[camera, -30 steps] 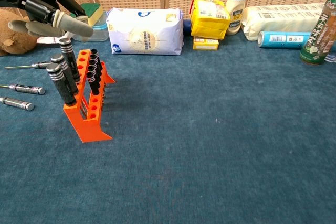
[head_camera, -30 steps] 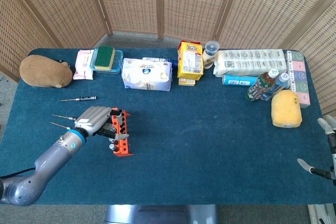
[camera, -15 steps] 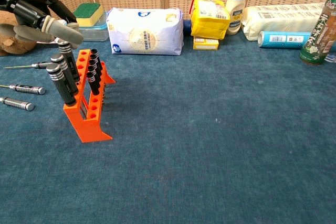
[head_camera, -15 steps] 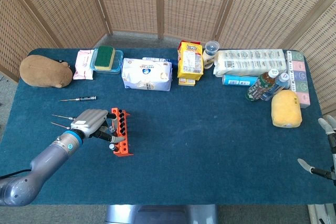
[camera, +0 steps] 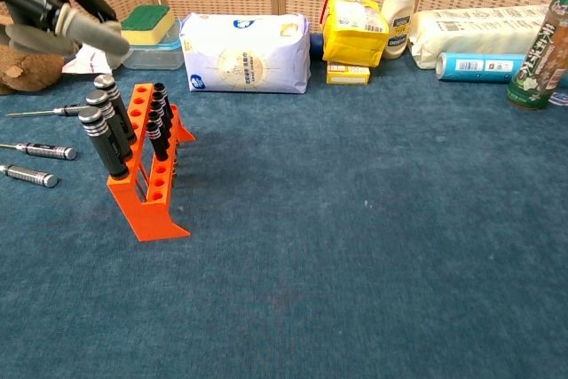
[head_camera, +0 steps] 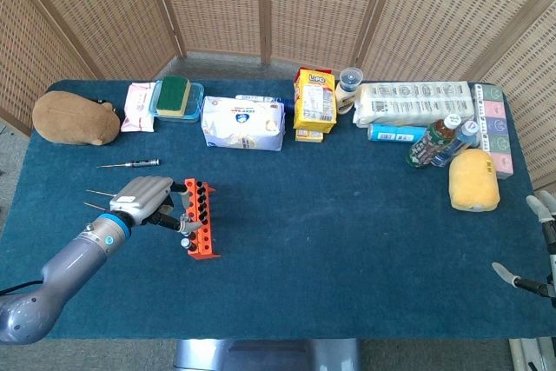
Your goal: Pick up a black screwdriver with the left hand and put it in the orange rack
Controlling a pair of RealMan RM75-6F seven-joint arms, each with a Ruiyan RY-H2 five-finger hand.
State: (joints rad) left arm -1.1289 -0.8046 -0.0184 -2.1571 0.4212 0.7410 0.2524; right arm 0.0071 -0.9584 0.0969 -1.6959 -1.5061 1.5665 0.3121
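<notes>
Left hand (head_camera: 146, 199) just left of the orange rack (head_camera: 198, 230), released, gripping nothing.
Three black screwdrivers (camera: 109, 130) standing tilted in the rack's near slots; more loose ones (camera: 28, 176) lying on the tabletop (head_camera: 347, 232) further left of the rack. Risk: fingers (camera: 96, 35) hanging close above the standing handles, so a careless sweep could knock the light rack over or tip a screwdriver out. Right hand (head_camera: 540, 241) far right of the rack, open and idle.

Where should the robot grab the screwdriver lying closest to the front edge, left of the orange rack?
Probably by its black handle, coming straight down from above. That screwdriver lies flat on the table, so only its top is free, and the handle is thicker than the thin shaft. The left hand hovers nearby, holding nothing.
</notes>
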